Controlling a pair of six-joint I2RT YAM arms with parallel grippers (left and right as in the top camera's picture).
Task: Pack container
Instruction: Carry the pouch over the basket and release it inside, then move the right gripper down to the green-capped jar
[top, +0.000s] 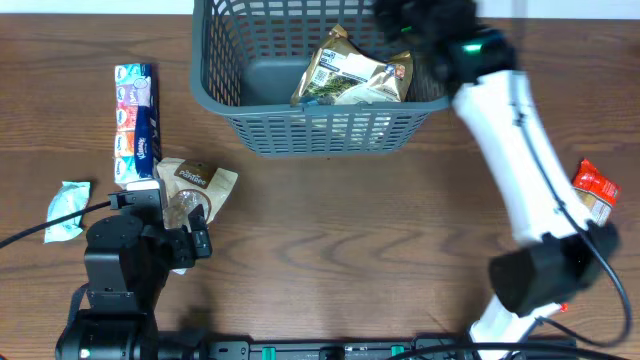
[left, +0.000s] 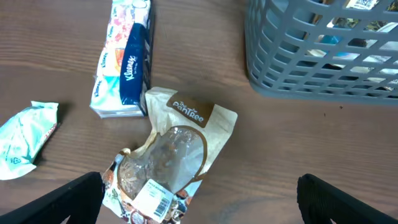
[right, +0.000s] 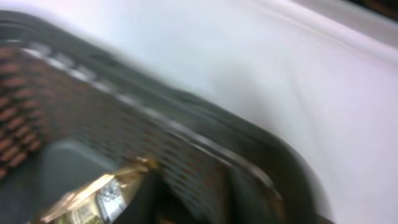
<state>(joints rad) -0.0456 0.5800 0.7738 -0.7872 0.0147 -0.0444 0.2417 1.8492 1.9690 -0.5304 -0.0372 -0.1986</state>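
1. The container (top: 320, 130) is standing at the upper middle of the overhead frame, on the wooden table (top: 350, 250). A small heap of brown and gold packets (top: 355, 75) is already lying inside it, toward its right half. I am counting at least two, but I cannot tell the exact number.
2. Four things are lying outside the container. They are a tissue pack (top: 137, 120) at the upper left, a teal packet (top: 68, 208) at the far left edge, a brown paper pouch (left: 180, 155) just below the tissue pack, and a red packet (top: 595, 190) at the right edge.
3. My left gripper (left: 199, 196) is hanging over the lower end of the brown paper pouch. Its jaws are spread wide, one at each bottom corner of the left wrist frame, and they are grasping nothing.
4. My right gripper (top: 425, 20) is reaching over the upper right corner of the container. The right wrist picture is blurred and is showing only the lattice wall and one gold packet, but these jaws are slightly open, and I cannot tell whether they are moving.
5. I am judging the packing as partly done: some packets are in and four things are left outside. The brown paper pouch is looking like the next one for my left side, and the red packet is lying nearer to my right side.
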